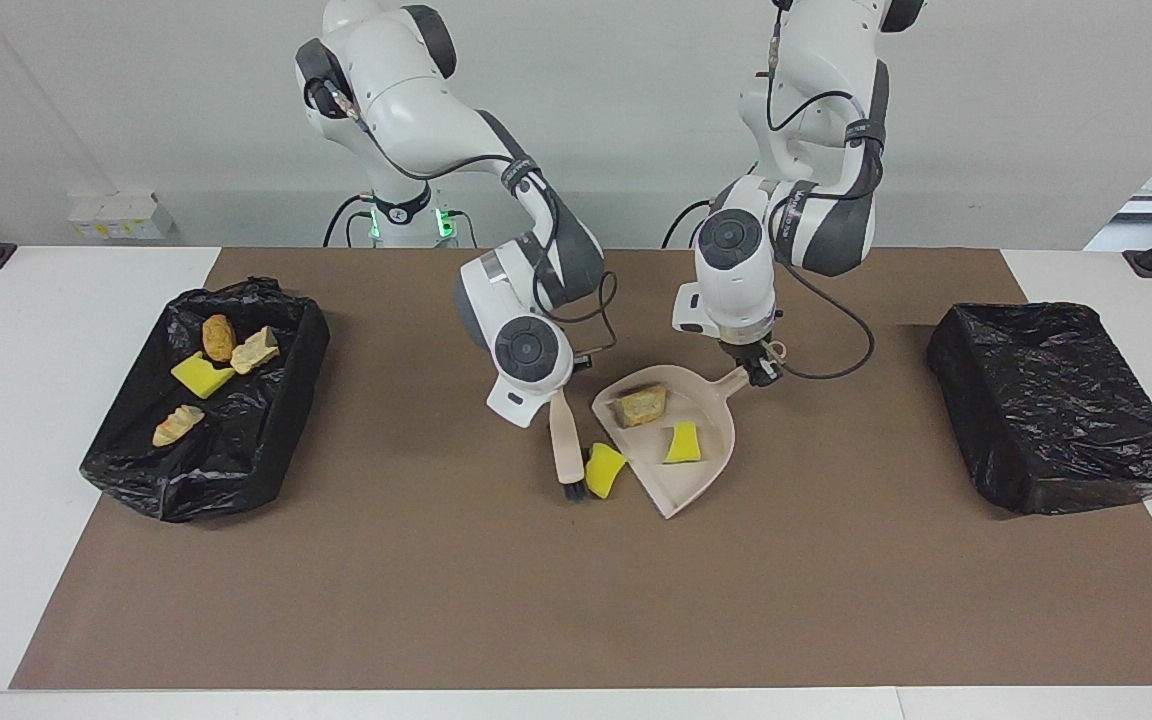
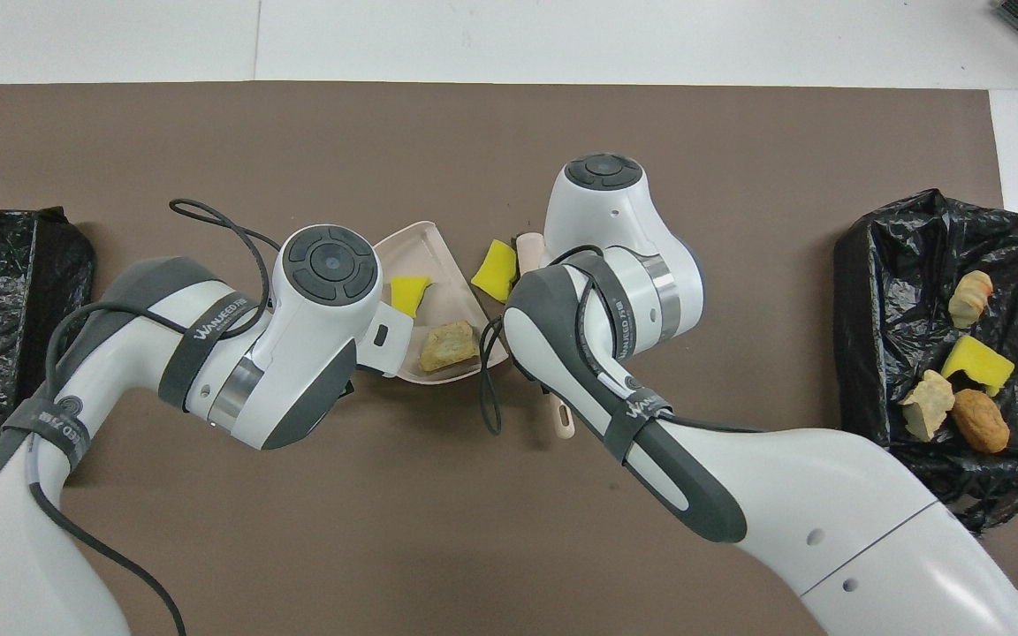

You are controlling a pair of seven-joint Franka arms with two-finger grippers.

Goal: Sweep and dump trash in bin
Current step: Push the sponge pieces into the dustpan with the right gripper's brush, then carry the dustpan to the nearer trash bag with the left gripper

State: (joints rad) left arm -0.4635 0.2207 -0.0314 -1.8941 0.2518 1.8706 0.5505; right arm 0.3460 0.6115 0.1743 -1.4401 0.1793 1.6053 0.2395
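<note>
Mid-table: left gripper (image 1: 762,372) grasps the dustpan (image 1: 681,470) handle; right gripper (image 1: 558,392) is over the brush (image 1: 567,448), finger state not readable. Two scraps lie in the dustpan, one yellow sponge (image 1: 604,470) touches the bristles just outside its lip, four sit in the bin (image 1: 266,440) at the right arm's end. Risk: a glancing stroke skids the sponge past the lip.
</note>
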